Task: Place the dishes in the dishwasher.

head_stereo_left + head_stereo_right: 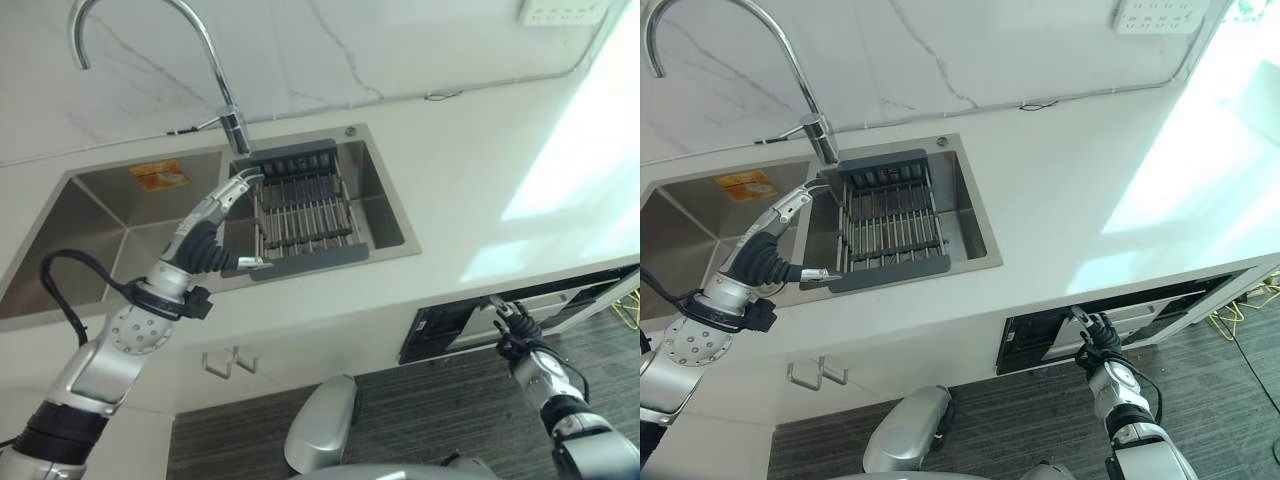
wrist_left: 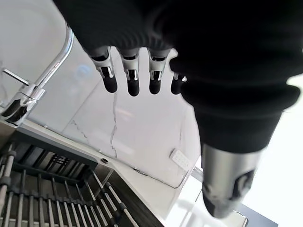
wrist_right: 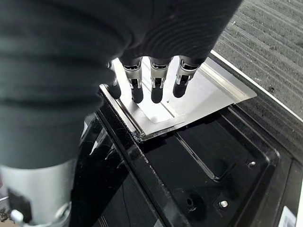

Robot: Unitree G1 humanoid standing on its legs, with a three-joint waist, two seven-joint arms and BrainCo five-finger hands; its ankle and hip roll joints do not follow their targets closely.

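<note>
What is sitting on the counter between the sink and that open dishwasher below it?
Nothing: in the left eye view the white countertop between the sink and the dishwasher is bare. The right hand is at the dishwasher's open front.

The left silver-grey arm is extended up from the lower left, with its round elbow joint bent and the forearm angled forward. The left hand [image 1: 212, 236], under its dark ribbed cover, is held with the silver dark-tipped fingers [image 2: 133, 78] extended in a row and slightly relaxed; the thumb [image 2: 227, 184] is set apart from them. Nothing is gripped by it.

The right silver-grey arm is brought in from the lower right and is positioned low. The right hand [image 1: 512, 325] is directed forward, with its fingers [image 3: 157, 82] extended side by side and its thumb kept apart. Nothing is enclosed by the fingers.
</note>
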